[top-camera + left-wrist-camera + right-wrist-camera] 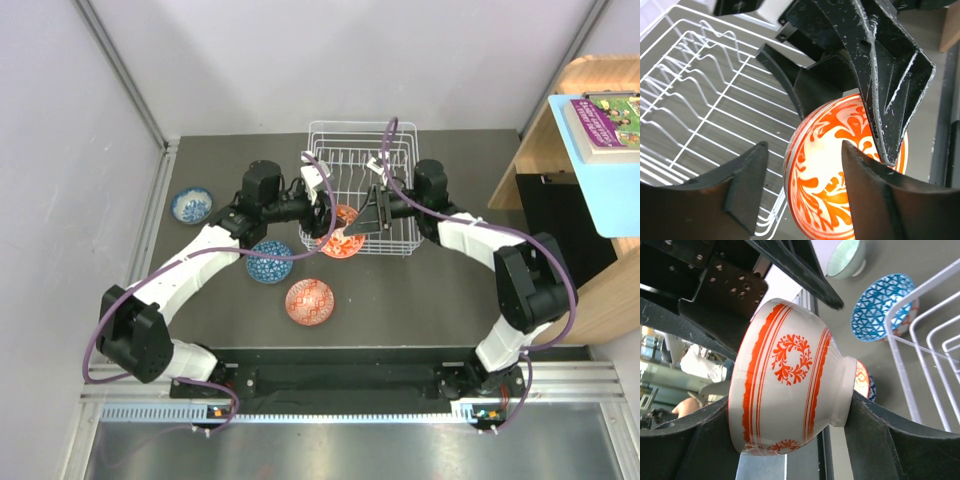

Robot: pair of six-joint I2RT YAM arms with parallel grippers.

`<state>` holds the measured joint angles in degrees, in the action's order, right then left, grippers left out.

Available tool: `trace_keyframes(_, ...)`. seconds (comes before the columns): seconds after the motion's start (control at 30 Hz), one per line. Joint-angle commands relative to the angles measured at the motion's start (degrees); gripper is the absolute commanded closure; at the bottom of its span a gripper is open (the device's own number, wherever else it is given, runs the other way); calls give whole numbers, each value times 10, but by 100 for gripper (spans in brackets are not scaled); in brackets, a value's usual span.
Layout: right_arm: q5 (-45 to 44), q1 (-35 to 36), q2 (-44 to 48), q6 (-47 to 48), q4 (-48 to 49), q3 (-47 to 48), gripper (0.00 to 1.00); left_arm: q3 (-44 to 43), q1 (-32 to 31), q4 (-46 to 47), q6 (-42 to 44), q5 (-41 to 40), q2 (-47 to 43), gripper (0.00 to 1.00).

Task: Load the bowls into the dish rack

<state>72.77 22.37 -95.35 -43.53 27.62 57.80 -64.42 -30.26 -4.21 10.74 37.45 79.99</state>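
Bowls are sitting on a dark table (420, 300): a blue-and-white bowl (190, 205) far left, a second blue bowl (270, 262) nearer the middle, and an orange-red bowl (311, 301) just beside that. The left gripper (804, 146) is hovering with fingers spread. The held orange bowl (340, 235) is hanging tipped sideways at the near left corner of the dish rack (360, 140). The right gripper (790, 400) is pinching it.

Top view: high, looking down. 2 wrist views: close-up, opposite sides, sharing orange bowl (825, 167).
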Motion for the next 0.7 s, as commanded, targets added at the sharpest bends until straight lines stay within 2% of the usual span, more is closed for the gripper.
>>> trace_keyframes(0.0, -14, -12, 20, 32, -2, 16, 100, -21, -1, 12, 6, -37, -16, 32)
trace_keyframes(0.17, -34, -22, 26, 53, -28, 17, 100, -19, 1, 17, -3, -100, -16, 25)
trace_keyframes(0.27, -45, -30, 26, 59, -36, 18, 100, -18, 10, 25, -7, -131, -16, 17)
trace_keyframes(0.43, -75, -44, 29, 76, -58, 24, 100, -17, 59, 53, -45, -118, -20, 6)
trace_keyframes(0.57, -106, -60, 38, 80, -72, 31, 100, -15, 97, 56, -55, -106, -30, 4)
trace_keyframes(0.67, -142, -68, 39, 123, -145, 65, 100, -7, 121, 54, -50, -97, -35, 2)
